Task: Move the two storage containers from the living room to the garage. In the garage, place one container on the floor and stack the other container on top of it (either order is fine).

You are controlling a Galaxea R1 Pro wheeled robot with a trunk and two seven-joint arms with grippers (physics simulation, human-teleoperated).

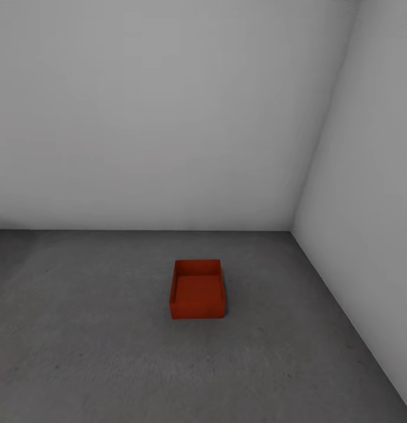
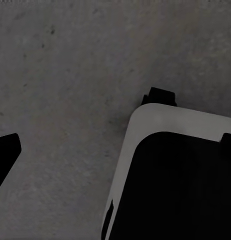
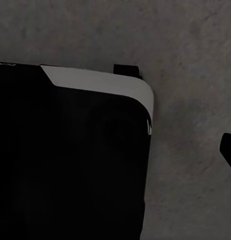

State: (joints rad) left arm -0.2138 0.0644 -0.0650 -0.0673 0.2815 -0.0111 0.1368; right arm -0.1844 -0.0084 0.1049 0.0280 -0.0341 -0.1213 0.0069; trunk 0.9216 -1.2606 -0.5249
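One red-orange storage container (image 1: 197,289) sits upright on the dark grey concrete floor (image 1: 97,352) of the garage, a short way out from the corner where two plain white-grey walls meet. It has no lid, and its inside shows nothing in it. In the left wrist view my left gripper (image 2: 115,147) hangs over the floor with its dark fingertips (image 2: 5,155) far apart and nothing between them. In the right wrist view my right gripper (image 3: 115,150) is spread the same way, with one fingertip (image 3: 228,150) at the picture's edge.
The back wall (image 1: 156,117) and the right wall (image 1: 368,176) close off the corner behind the container. My own black and white base (image 2: 170,185) shows below both grippers, also as the base (image 3: 70,160) in the right wrist view. Bare concrete surrounds the container on all sides.
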